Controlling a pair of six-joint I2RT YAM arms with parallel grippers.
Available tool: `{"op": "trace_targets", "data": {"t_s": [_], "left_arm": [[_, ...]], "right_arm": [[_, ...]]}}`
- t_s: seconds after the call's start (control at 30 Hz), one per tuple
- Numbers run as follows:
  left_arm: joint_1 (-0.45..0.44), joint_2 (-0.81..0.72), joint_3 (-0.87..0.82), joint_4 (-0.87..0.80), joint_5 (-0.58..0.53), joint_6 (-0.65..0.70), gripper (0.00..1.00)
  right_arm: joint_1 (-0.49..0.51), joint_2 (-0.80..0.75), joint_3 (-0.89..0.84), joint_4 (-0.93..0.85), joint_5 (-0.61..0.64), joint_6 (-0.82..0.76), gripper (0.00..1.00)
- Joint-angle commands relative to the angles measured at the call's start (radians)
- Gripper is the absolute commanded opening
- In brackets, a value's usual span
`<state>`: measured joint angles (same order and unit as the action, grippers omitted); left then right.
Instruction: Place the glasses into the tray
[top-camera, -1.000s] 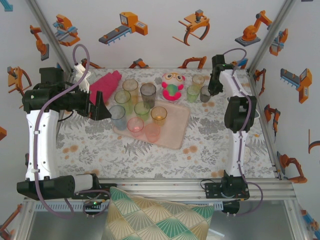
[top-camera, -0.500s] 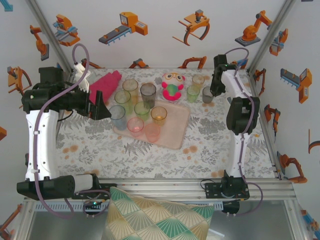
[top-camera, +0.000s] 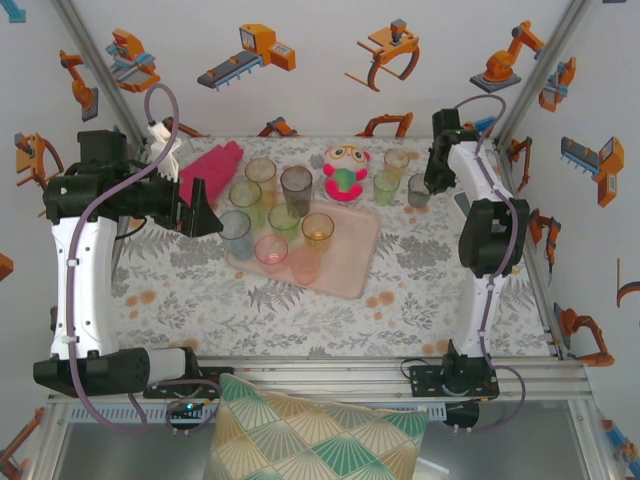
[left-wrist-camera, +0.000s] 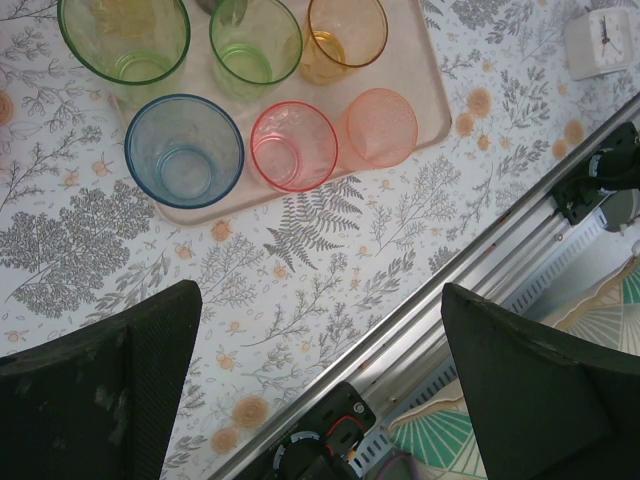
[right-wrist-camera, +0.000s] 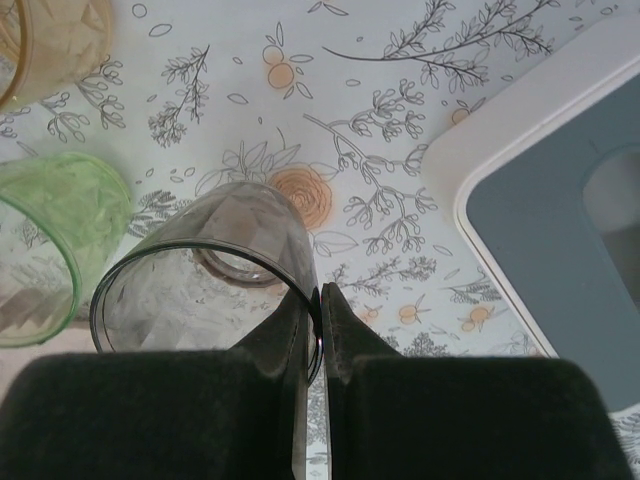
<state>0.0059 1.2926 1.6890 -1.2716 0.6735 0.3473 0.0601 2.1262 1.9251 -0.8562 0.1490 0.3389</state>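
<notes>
Pinching grey glass (right-wrist-camera: 200, 270) rim, right fingers (right-wrist-camera: 268, 350) clamped, glass upright, mouth up, left fingers (left-wrist-camera: 100, 390) wide apart

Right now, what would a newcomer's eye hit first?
The cluster of coloured glasses on the beige tray mid-table. Next the red-green plush toy at the far edge, and to its right the right gripper pinching the rim of a grey glass off the tray.

Red-green plush toy (top-camera: 345, 172), magenta cloth (top-camera: 210, 168), small white clock (left-wrist-camera: 598, 40)
</notes>
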Motion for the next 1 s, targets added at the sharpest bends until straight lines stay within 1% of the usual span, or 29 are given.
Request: {"op": "trace_targets", "data": {"t_s": [0.0, 0.27, 0.43, 0.57, 0.73, 0.83, 0.97], "left_arm": [[-0.006, -0.01, 0.018, 0.003, 0.014, -0.008, 0.97], [-0.008, -0.005, 0.008, 0.035, 0.036, -0.046, 0.97], [-0.009, -0.017, 0.006, 0.055, 0.01, -0.069, 0.97], [-0.009, -0.029, 0.003, 0.06, -0.016, -0.076, 0.97], [-0.008, -0.041, -0.004, 0.065, -0.022, -0.083, 0.97], [-0.009, -0.043, -0.007, 0.067, -0.021, -0.087, 0.97], [-0.008, -0.044, -0.003, 0.067, -0.015, -0.093, 0.97]], "right_arm": [[-0.007, -0.093, -0.031, 0.009, -0.006, -0.012, 0.09], [0.01, -0.234, -0.13, 0.007, -0.007, -0.012, 0.09], [0.052, -0.294, -0.139, -0.024, 0.009, -0.021, 0.09], [0.105, -0.328, -0.139, -0.032, 0.022, -0.012, 0.09], [0.2, -0.334, -0.134, -0.029, 0.04, 0.015, 0.09], [0.264, -0.322, -0.139, -0.004, 0.042, 0.04, 0.09], [0.332, -0.271, -0.104, 0.007, 0.036, 0.066, 0.09]]}}
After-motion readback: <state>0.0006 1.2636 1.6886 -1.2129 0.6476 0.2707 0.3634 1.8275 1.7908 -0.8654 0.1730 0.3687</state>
